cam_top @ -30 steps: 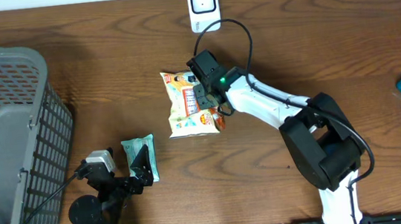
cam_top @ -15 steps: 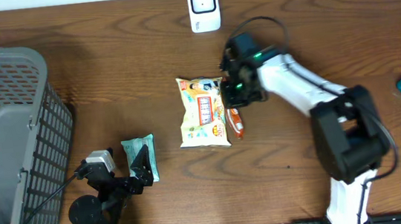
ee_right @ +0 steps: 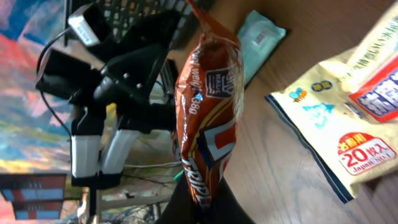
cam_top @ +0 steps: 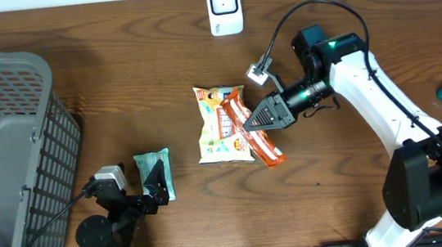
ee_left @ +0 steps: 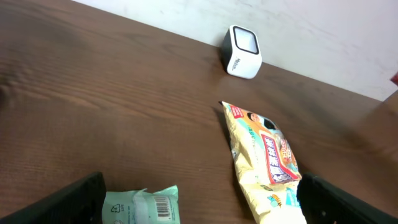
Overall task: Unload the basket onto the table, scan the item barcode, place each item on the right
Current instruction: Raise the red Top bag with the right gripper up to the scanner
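— Orange snack packet (cam_top: 266, 147): where is it?
— Near the middle of the desk (cam_top: 118, 85), pinched in the right claw (cam_top: 258, 120), whose fingers are pressed together on the wrapper. It is long, narrow, glossy and crinkled. Seen from above, it crosses the right side of a flat yellow snack bag (cam_top: 214, 132).
— And the scanner?
— The scanner (cam_top: 224, 6), a white rounded box with a dark window, stands at the desk's far edge, well apart from the packet.
— The left claw?
— The left claw (ee_left: 202, 186) is spread wide near the front edge. A small green plastic pack (cam_top: 148, 158) with a printed barcode lies just by one finger. A grey mesh basket (cam_top: 10, 154) fills the left edge. The desk is dark wood grain.
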Tool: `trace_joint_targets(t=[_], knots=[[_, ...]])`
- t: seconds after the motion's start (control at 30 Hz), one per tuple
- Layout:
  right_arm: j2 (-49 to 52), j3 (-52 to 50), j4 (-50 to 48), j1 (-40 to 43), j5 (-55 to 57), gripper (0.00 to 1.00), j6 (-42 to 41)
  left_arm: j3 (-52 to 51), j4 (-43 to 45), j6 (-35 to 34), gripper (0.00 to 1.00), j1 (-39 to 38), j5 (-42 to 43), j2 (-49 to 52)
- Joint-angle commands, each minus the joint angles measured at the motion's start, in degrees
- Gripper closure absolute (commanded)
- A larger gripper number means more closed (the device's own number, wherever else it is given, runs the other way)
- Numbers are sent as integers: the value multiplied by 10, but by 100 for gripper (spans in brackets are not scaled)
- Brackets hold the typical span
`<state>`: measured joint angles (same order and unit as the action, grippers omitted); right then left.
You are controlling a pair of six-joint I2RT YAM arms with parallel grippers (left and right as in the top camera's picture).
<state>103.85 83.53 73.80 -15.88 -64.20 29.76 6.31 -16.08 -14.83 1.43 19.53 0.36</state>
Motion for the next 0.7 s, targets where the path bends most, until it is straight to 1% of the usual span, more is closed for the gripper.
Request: trace_joint_targets(t=[0.0,0.07,0.17,0.3,0.4,0.43,0.47,0.5,0.53,0.57,0.63,0.67], knots=[[-4,3,8,-4,-32,99,73,-7,-16,1,2,-1,1,-1],[-4,3,8,-4,-28,99,88,-7,-16,1,2,-1,1,-1],[-4,3,8,-4,0,99,137,-7,-16,1,2,-1,1,-1],[-4,3,2,-4,31,99,171,-7,-16,1,2,-1,1,-1],[-4,3,-23,-4,73,99,240,-7,-16,1,2,-1,1,-1],[-4,3,-67,-4,115,99,233,-7,-16,1,2,-1,1,-1],[-4,3,-89,-4,131,99,216,-7,-16,1,2,-1,1,-1],[-4,3,-127,-4,156,99,186,-7,-17,1,2,-1,1,-1],[-4,3,-180,-5,202,99,139,-7,-16,1,2,-1,1,-1],[-4,3,-204,-6,226,99,119,-7,-17,1,2,-1,1,-1],[-3,3,-306,-11,348,99,33,-7,-17,1,2,-1,1,-1],[-3,3,-342,-14,400,99,5,-7,-17,1,2,-1,1,-1]])
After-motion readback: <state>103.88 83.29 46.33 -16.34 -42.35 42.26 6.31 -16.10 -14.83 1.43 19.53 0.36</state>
